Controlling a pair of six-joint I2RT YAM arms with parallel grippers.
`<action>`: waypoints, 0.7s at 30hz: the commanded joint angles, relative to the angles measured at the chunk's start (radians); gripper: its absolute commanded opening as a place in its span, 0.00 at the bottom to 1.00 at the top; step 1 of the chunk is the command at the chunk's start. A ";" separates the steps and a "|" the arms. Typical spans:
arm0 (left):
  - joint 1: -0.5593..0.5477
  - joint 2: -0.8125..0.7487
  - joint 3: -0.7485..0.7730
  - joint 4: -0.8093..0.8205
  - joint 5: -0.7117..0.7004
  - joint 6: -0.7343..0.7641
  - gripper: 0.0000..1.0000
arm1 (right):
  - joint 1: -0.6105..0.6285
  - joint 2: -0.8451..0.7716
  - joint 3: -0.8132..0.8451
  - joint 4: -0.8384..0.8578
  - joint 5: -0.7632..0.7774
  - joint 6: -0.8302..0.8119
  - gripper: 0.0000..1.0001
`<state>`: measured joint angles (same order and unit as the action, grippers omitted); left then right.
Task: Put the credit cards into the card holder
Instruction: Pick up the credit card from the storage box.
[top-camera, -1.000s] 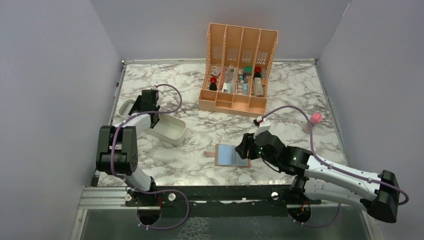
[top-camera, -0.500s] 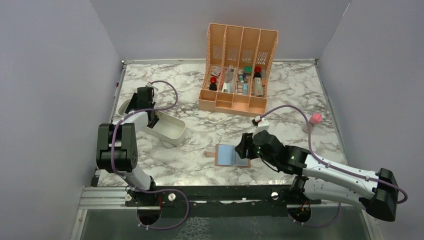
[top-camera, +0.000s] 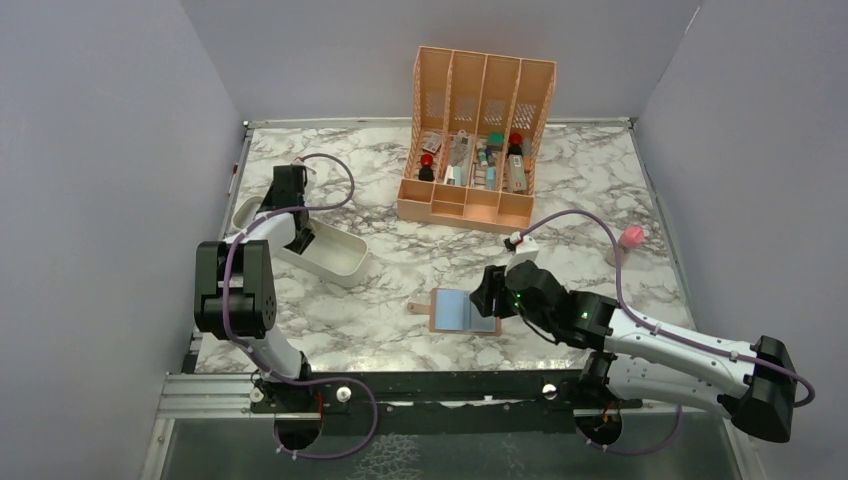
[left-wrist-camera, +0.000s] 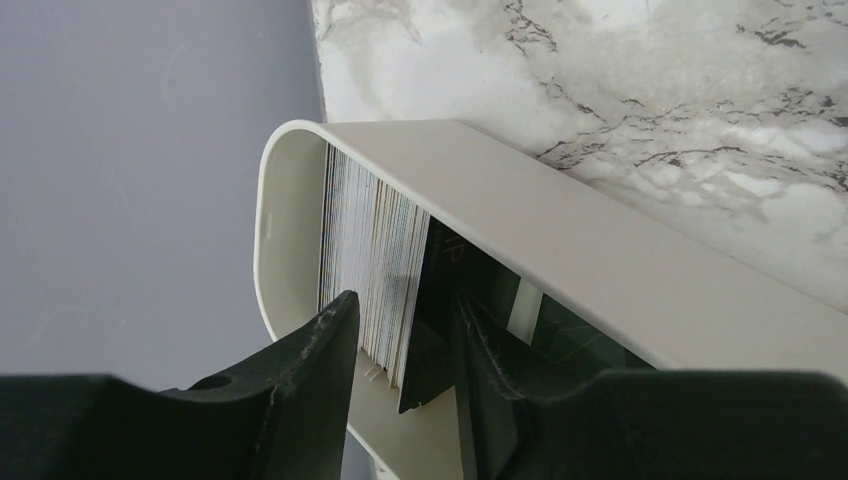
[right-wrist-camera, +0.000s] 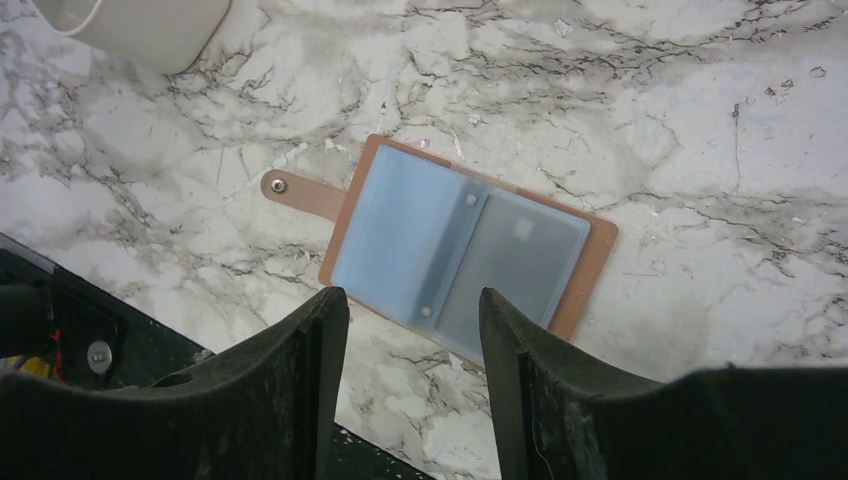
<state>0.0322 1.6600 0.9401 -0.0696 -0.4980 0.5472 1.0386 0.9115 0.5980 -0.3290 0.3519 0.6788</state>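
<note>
1. Top view:
   - The card holder (top-camera: 462, 311) lies open and flat on the marble worktop (top-camera: 400, 255), front centre, blue inside up, with its tab pointing left.
   - The right end effector (top-camera: 487, 296) is at the holder's right edge. Its gap is not readable from this view.
   - The left end effector (top-camera: 300, 237) is down in the white tray (top-camera: 340, 264) at the left of the worktop. Its fingers are hidden by the wrist.
   - A peach organizer (top-camera: 478, 140) stands at the back with small items in its bins.
   - A pink-topped object (top-camera: 630, 238) stands far right, well apart from the rest.

2. Left wrist view:
   - The left end effector (left-wrist-camera: 402, 300) is inside the tray (left-wrist-camera: 560, 225), at its rounded end.
   - A stack of cards (left-wrist-camera: 365, 245) stands on edge against that end.
   - A dark card (left-wrist-camera: 430, 320) stands on the stack's outer side, between the two fingers (left-wrist-camera: 310, 370).
   - The left finger overlaps the front of the stack. The right finger is just beside the dark card.
   - The gap is narrow. Can't tell if it is clamped on anything.

3. Right wrist view:
   - The right end effector (right-wrist-camera: 412, 295) has its jaws wide apart and holds nothing.
   - The card holder (right-wrist-camera: 460, 250) lies open on the worktop (right-wrist-camera: 700, 150), with its near edge between the fingertips.
   - The brown tab (right-wrist-camera: 300, 192) with its snap sticks out to the left.
   - The right pocket looks greyer than the left. Its contents are unclear.
   - A tray corner (right-wrist-camera: 140, 30) shows top left, well apart from the holder.
</note>
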 joint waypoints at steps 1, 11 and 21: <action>0.012 0.020 0.054 -0.015 -0.013 0.011 0.39 | -0.005 -0.003 0.016 0.024 0.036 -0.005 0.56; 0.012 0.023 0.078 -0.061 0.009 -0.013 0.19 | -0.005 -0.002 0.006 0.030 0.033 0.002 0.56; 0.002 -0.100 0.114 -0.205 0.219 -0.195 0.07 | -0.005 0.001 0.030 0.020 0.014 0.002 0.56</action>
<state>0.0315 1.6695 1.0210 -0.2173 -0.4282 0.4732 1.0386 0.9115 0.5980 -0.3233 0.3546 0.6796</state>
